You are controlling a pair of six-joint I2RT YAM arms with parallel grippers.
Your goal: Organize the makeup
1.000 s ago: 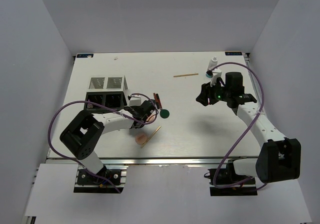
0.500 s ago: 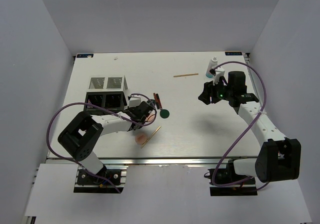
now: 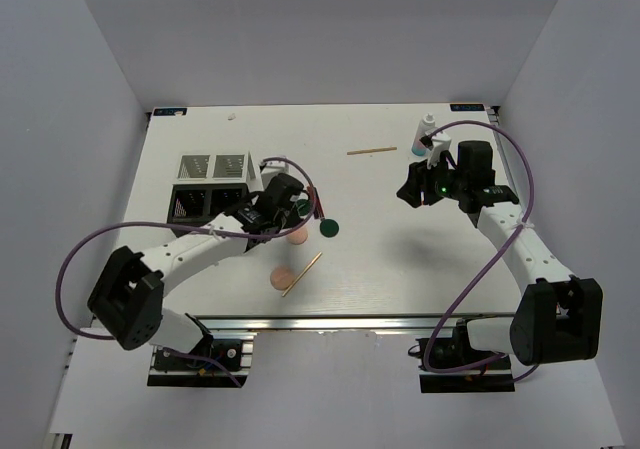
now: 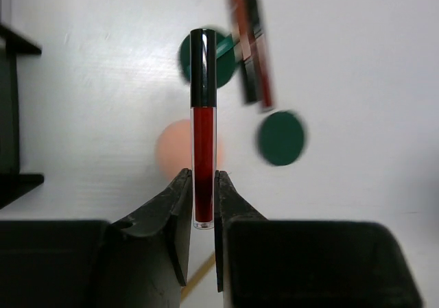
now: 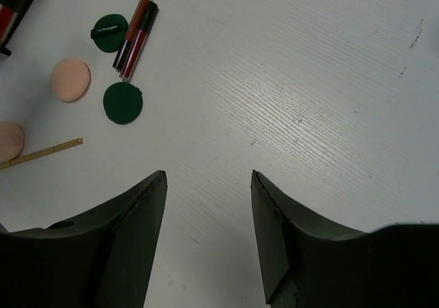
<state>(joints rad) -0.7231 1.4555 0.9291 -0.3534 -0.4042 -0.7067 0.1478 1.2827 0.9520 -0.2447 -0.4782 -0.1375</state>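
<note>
My left gripper (image 4: 203, 184) is shut on a black-and-red stick (image 4: 203, 129), held above the table next to the organizer; from above the left gripper (image 3: 288, 207) hides it. Below it lie a peach-pink disc (image 4: 171, 151), two dark green discs (image 4: 281, 138) (image 4: 223, 54) and two more black-and-red sticks (image 4: 252, 51). A second peach-pink disc (image 3: 282, 277) and a thin wooden stick (image 3: 303, 272) lie nearer the front. My right gripper (image 5: 208, 178) hangs open over bare table, close to the white-blue bottle (image 3: 425, 132). Another wooden stick (image 3: 371, 151) lies at the back.
The black compartmented organizer box (image 3: 212, 184) stands at the left, just left of my left gripper; its dark edge (image 4: 14, 116) shows in the left wrist view. White walls close the table in on three sides.
My left gripper has shut on the black-and-red stick and lifted it toward the back, uncovering a peach-pink disc. The right arm has barely moved.
</note>
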